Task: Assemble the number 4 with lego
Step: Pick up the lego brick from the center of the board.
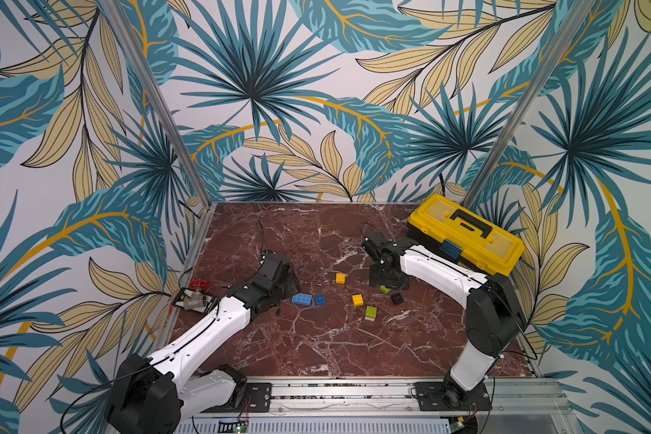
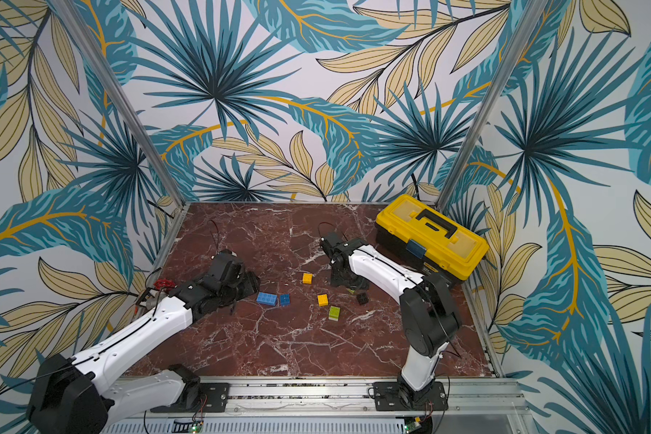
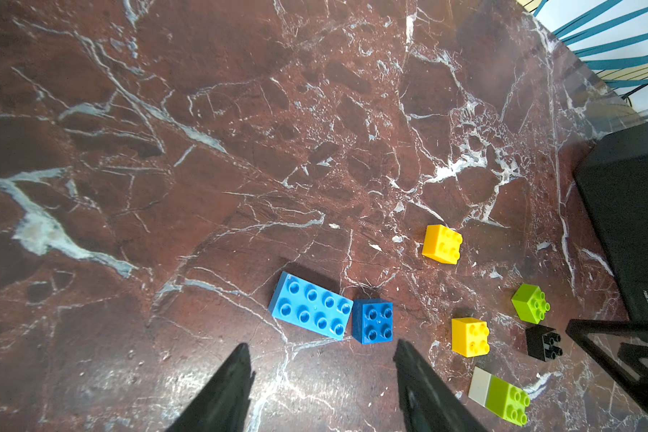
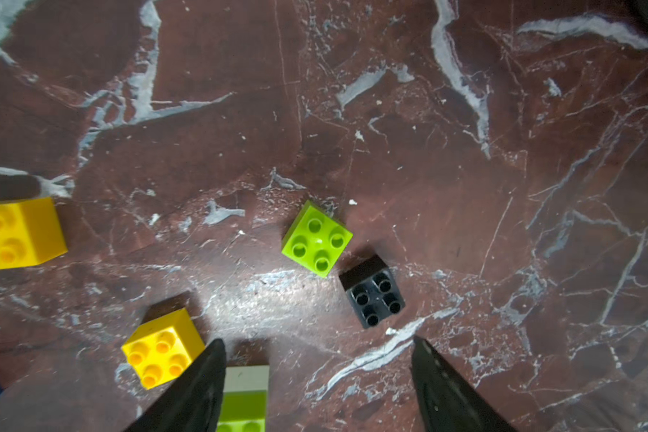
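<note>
Right hand [image 4: 317, 340] wide, empty; black brick [image 4: 373, 293] on tabletop [image 4: 464, 149] just ahead of its tips, skewed to the jaw line. Lime-green brick [image 4: 317, 238] beside black brick, maybe touching corners. Left hand [image 3: 321, 344] wide, farther from black brick. Right arm's pick.

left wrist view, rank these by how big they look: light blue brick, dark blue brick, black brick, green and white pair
1. light-blue brick
2. green-and-white pair
3. dark-blue brick
4. black brick
The last two look close; the black one's smaller look may just be distance from the camera.
</note>
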`<state>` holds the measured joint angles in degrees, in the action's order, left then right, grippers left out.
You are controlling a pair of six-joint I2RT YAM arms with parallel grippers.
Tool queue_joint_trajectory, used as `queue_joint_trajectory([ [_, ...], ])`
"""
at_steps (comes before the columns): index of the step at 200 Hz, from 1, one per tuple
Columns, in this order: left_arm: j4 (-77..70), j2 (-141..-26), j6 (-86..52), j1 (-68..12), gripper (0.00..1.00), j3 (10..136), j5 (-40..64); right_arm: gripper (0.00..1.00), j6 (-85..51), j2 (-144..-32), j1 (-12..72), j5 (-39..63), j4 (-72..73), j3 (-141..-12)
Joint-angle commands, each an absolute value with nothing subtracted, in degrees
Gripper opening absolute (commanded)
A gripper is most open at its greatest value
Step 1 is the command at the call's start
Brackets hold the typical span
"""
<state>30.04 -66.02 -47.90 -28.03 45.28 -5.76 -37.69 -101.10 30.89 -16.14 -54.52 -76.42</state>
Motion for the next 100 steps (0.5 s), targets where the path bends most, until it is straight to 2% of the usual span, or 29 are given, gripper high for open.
queue_joint_trajectory([
  [1, 31.2, -64.69, -47.24, -27.62, 0.63, 47.11, -6.62, 0.78, -32.15, -101.59, 29.34, -16.55, -53.19, -73.24],
  [54, 30.88, -65.33, -47.37, -27.53, 0.63, 47.05, -6.03, 0.76, -28.9, -101.95, 27.91, -14.86, -49.55, -67.11],
  [100, 31.05, -65.13, -47.46, -27.51, 0.62, 46.93, -5.98, 0.66, -26.45, -103.54, 27.61, -13.1, -44.5, -64.45],
])
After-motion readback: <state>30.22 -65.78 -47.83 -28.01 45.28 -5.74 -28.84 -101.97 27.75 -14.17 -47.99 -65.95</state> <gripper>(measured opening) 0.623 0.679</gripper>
